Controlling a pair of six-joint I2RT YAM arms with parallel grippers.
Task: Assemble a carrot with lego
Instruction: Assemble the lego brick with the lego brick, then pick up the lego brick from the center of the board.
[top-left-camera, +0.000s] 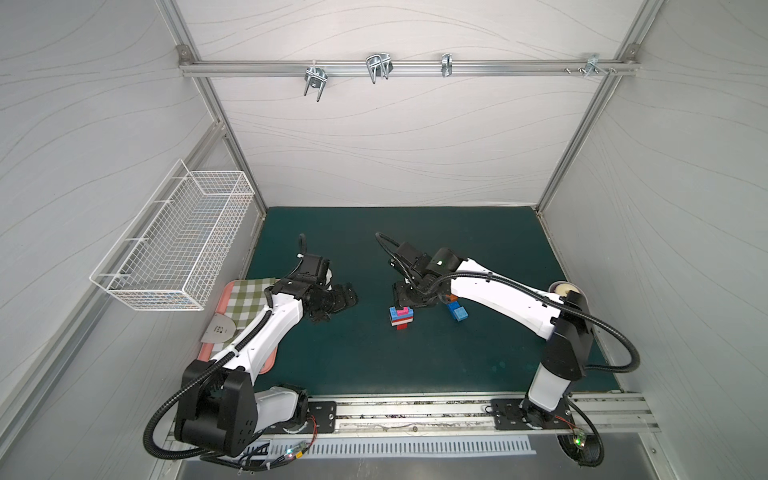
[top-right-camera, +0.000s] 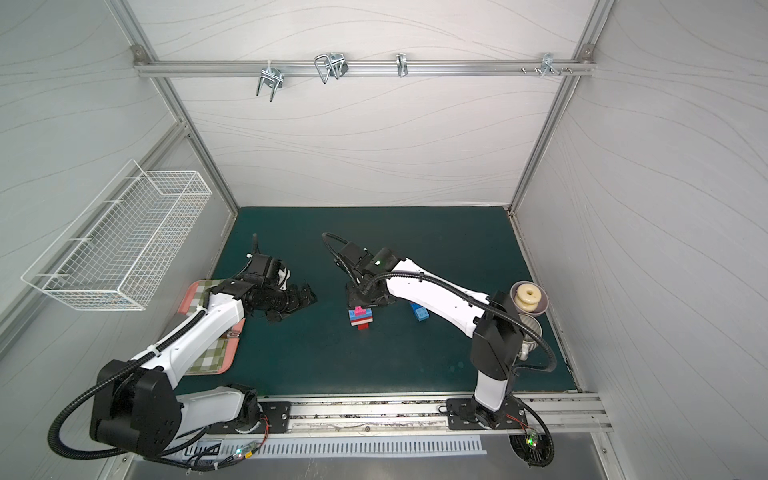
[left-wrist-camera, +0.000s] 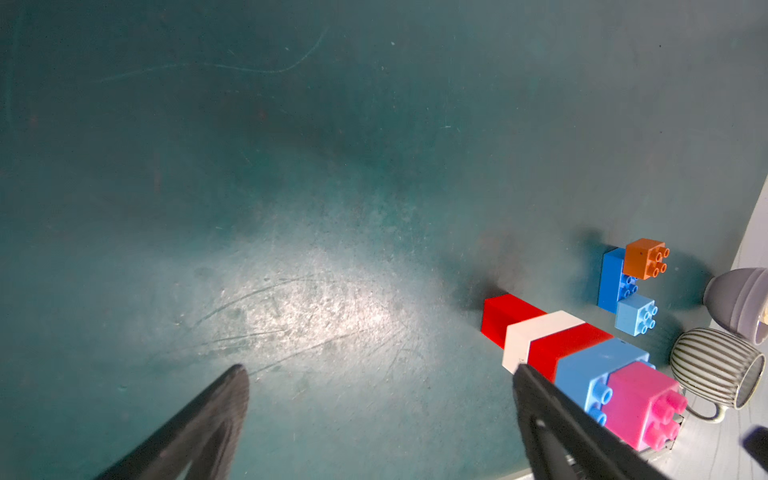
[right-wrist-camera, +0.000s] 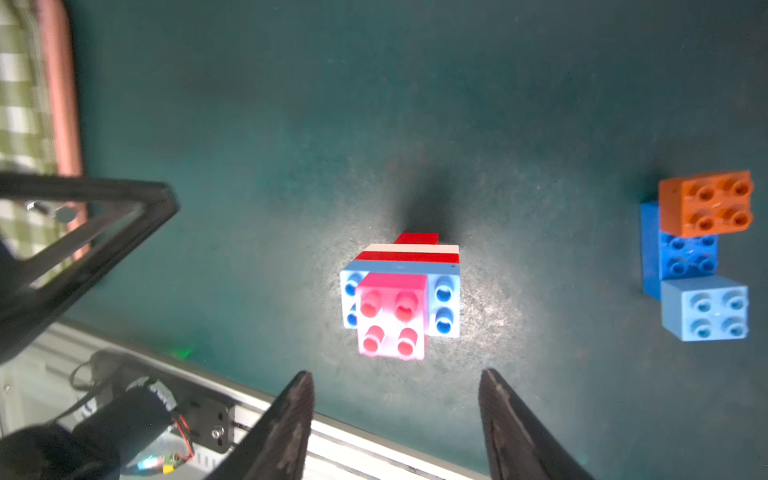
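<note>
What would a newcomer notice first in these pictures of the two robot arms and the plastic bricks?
The eye goes first to the bright stack of red, white, blue and pink studded plastic bricks in the middle of the dark green mat, with the right gripper open close to it. Next comes the smaller cluster of orange, dark blue and light-blue bricks, apart from the stack.

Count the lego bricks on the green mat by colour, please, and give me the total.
red bricks: 2
white brick: 1
blue bricks, all shades: 3
pink brick: 1
orange brick: 1
Total: 8
</note>
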